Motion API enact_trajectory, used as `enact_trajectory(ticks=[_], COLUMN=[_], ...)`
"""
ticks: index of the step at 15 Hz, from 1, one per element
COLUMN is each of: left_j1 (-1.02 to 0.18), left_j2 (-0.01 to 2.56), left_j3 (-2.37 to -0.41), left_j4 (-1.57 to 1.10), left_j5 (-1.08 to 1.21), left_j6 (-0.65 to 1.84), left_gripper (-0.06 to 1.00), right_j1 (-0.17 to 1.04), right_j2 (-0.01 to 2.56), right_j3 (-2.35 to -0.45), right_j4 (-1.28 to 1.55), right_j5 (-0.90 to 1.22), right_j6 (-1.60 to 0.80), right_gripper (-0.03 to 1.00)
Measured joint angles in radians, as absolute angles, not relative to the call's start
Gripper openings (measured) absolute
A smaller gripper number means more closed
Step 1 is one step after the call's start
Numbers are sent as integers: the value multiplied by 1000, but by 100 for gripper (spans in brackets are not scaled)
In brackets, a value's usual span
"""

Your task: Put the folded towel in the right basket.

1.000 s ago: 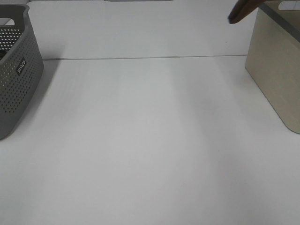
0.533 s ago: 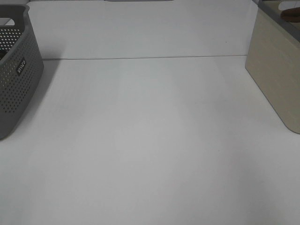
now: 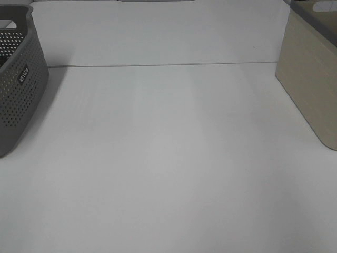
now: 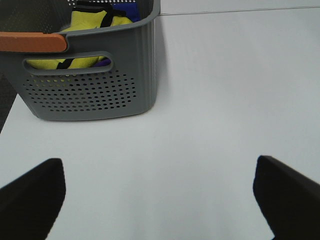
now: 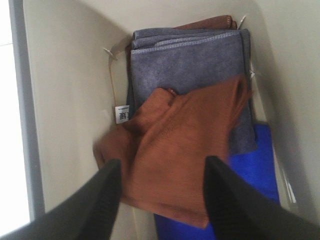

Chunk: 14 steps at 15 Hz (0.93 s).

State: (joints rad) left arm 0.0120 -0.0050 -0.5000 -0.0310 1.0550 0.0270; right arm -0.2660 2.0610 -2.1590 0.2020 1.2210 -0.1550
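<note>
The folded brown towel (image 5: 185, 145) lies loosely inside the beige right basket (image 5: 65, 75), on top of a grey towel (image 5: 185, 60) and a blue one (image 5: 255, 170). My right gripper (image 5: 165, 200) hangs just above it, jaws spread wide, nothing between the fingers (image 5: 107, 200). In the exterior high view the right basket (image 3: 310, 89) stands at the right edge, and neither gripper nor the towel shows there. My left gripper (image 4: 160, 200) is open and empty above the white table.
A grey perforated basket (image 4: 95, 85) with yellow and blue cloth inside stands at the left; it also shows in the exterior high view (image 3: 18, 84). The white table (image 3: 168, 158) spreads between the two baskets.
One second ago the brown towel showed at the top right of the exterior high view by the right basket's rim. It has since dropped out of that view.
</note>
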Motion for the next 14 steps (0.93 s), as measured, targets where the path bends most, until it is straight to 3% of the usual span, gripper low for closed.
enact_trajectory(ticks=[4, 10, 14], left_j1=[12, 12, 12], left_j2=[-5, -5, -5], left_j3=[-500, -500, -500], left_j4=[-31, -31, -31], left_j5=[1055, 1055, 1055], left_j6=[27, 27, 27], left_gripper=[97, 97, 97], right_j1=[-261, -49, 10], right_j2=[2061, 2009, 1829], right_j3=[-2159, -2158, -1982], right_j4=[220, 202, 185], right_j5=[1221, 1221, 1218], right_j6=[-149, -95, -53], right_gripper=[62, 66, 66])
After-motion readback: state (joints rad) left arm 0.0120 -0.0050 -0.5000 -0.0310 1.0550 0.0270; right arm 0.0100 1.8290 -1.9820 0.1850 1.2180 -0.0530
